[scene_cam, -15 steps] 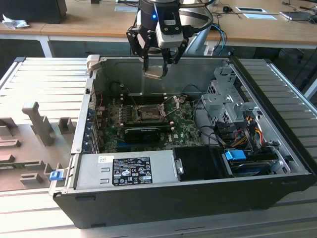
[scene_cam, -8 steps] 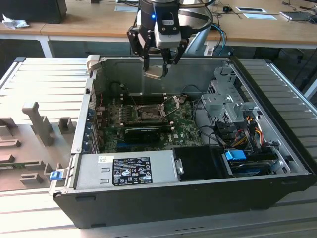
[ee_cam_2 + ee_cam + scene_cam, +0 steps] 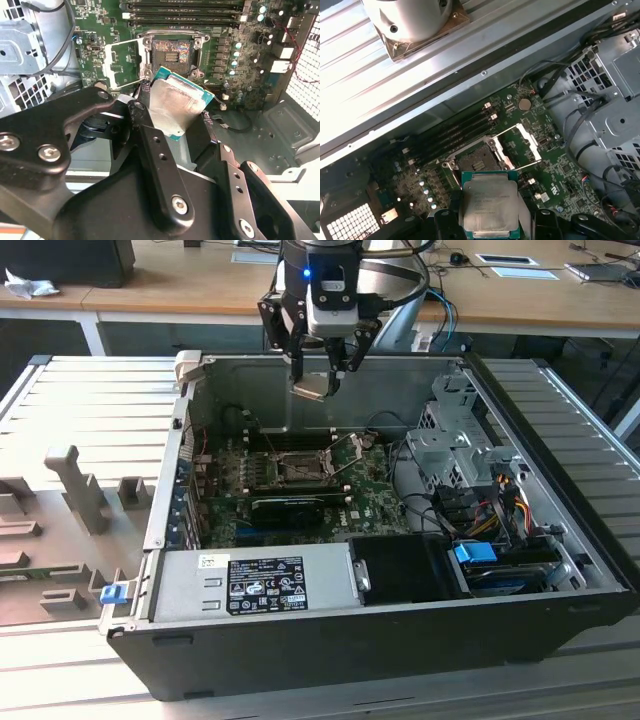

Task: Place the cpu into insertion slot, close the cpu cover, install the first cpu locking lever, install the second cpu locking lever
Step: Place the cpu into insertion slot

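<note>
My gripper (image 3: 318, 380) hangs above the open computer case, shut on the cpu (image 3: 313, 387). The cpu (image 3: 177, 102) is a silvery square chip with a green rim, tilted between the black fingers (image 3: 145, 125). Below it on the green motherboard lies the insertion slot (image 3: 172, 52), open, with its contact field bare. The cpu cover (image 3: 122, 65) is swung open and lies beside the slot. In the first wrist view the cpu (image 3: 490, 205) sits just short of the insertion slot (image 3: 475, 162), with the cpu cover (image 3: 522, 145) raised at its side.
A grey power-supply box (image 3: 255, 580) fills the case's near side. A long black card (image 3: 300, 505) lies between it and the socket. A metal drive cage (image 3: 450, 450) and coloured cables (image 3: 490, 500) stand at the exterior view's right. Memory slots (image 3: 185, 7) run beyond the socket.
</note>
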`<move>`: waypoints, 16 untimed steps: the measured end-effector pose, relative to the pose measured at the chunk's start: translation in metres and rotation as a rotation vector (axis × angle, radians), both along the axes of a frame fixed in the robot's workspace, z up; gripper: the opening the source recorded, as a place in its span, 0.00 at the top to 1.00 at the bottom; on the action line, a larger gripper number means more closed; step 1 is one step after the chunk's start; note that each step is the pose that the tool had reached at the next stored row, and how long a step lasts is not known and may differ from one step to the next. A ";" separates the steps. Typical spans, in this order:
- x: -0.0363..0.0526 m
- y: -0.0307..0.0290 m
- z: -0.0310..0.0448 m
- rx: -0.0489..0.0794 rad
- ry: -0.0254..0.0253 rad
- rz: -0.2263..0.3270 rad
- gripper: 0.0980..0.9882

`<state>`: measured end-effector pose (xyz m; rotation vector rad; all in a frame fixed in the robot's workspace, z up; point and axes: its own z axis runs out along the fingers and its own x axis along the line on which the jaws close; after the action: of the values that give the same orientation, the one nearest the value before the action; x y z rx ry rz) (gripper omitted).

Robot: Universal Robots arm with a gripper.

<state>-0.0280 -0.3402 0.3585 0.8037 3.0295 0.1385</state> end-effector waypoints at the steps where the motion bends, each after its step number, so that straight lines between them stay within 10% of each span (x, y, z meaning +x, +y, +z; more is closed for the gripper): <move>1: 0.0000 0.0000 0.0000 0.000 0.0000 -0.004 0.52; 16: 0.0000 0.0000 -0.0012 -0.001 0.0000 -0.077 0.52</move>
<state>-0.0280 -0.3401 0.3573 0.9190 2.9928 0.1365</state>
